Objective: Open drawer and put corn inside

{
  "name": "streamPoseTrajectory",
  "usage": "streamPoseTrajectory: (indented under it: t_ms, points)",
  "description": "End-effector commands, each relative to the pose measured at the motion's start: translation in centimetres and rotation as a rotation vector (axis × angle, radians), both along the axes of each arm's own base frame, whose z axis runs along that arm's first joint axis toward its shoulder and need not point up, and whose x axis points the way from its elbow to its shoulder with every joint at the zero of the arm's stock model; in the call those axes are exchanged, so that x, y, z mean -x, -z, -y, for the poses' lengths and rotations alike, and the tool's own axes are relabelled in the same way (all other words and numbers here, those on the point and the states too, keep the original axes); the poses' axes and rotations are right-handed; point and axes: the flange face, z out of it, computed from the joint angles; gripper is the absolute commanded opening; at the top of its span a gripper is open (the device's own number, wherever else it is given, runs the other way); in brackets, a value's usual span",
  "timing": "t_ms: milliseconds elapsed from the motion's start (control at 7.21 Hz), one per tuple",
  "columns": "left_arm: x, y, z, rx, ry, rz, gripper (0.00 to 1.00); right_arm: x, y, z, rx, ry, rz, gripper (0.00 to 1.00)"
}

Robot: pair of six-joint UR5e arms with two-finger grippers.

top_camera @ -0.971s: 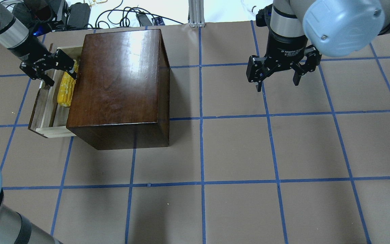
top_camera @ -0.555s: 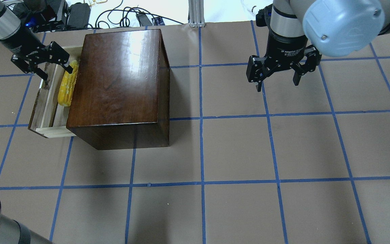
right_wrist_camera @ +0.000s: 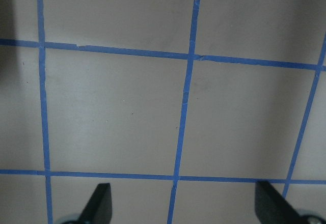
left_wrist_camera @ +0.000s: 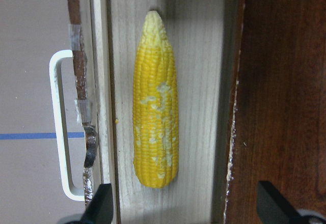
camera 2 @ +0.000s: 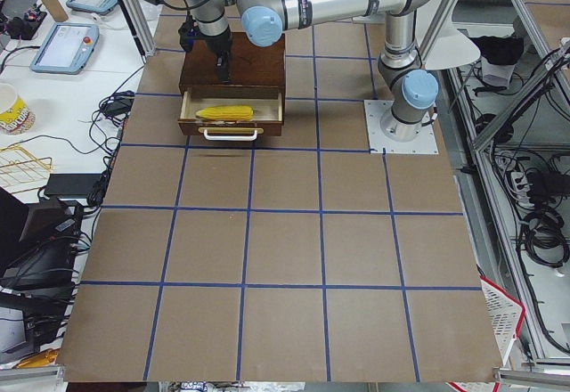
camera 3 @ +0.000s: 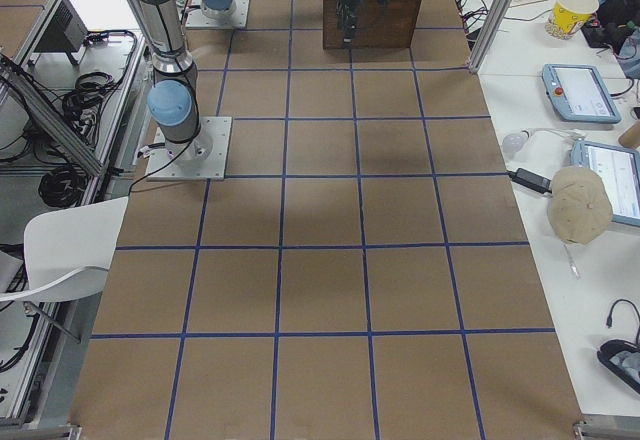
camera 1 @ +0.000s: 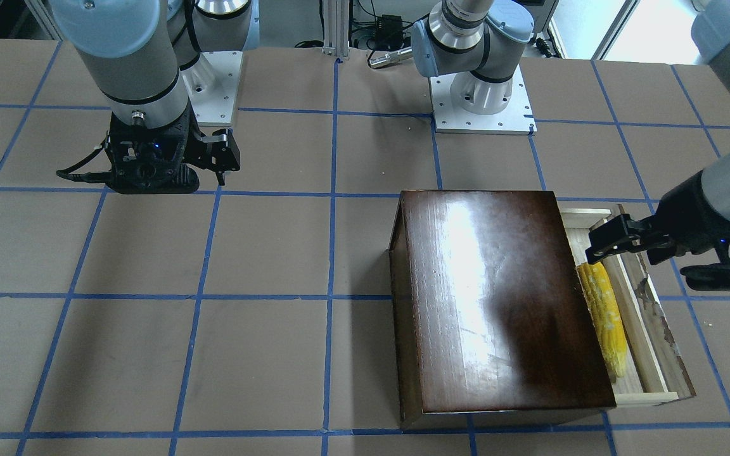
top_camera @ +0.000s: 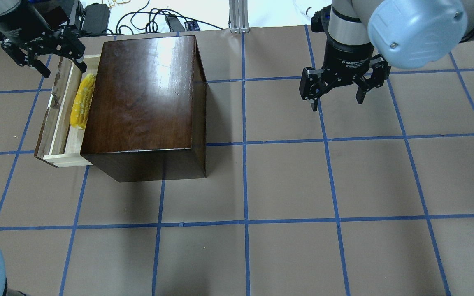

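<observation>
The drawer (top_camera: pixel 54 123) stands pulled out of the left side of the dark-brown box (top_camera: pixel 142 94). The yellow corn (top_camera: pixel 82 100) lies inside it, close to the box; the left wrist view shows it lengthwise on the pale wood (left_wrist_camera: pixel 155 102), beside the white handle (left_wrist_camera: pixel 58 127). My left gripper (top_camera: pixel 65 70) is open and empty, above the drawer's far end and clear of the corn. It also shows in the front-facing view (camera 1: pixel 656 263). My right gripper (top_camera: pixel 337 103) is open and empty over bare table at the far right.
Cables and devices (top_camera: pixel 97 16) lie past the table's far edge, with an aluminium post (top_camera: pixel 237 16) at its middle. The arms' base plates (camera 1: pixel 482 107) sit on the robot's side. Blue tape lines grid the brown table.
My left gripper, open, has moved up and away from the corn toward the drawer's far end. The corn stays lying in the drawer. The right arm has not moved.
</observation>
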Motion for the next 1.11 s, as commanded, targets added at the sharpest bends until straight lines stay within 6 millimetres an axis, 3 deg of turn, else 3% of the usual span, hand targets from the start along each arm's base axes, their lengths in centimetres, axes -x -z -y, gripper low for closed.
streamPoseTrajectory:
  t_ms: [0,277,971]
  points:
    - [6.8,-1.0,-1.0,0.016,0.067,0.021,1.0,0.0,0.0,0.0,0.0,0.0,0.0,1.0]
    - [10.7,-0.6,-3.1,-0.004,0.122,0.026,1.0,0.0,0.0,0.0,0.0,0.0,0.0,1.0]
    - [13.9,-0.5,-8.5,-0.016,0.042,0.038,1.0,0.0,0.0,0.0,0.0,0.0,0.0,1.0]
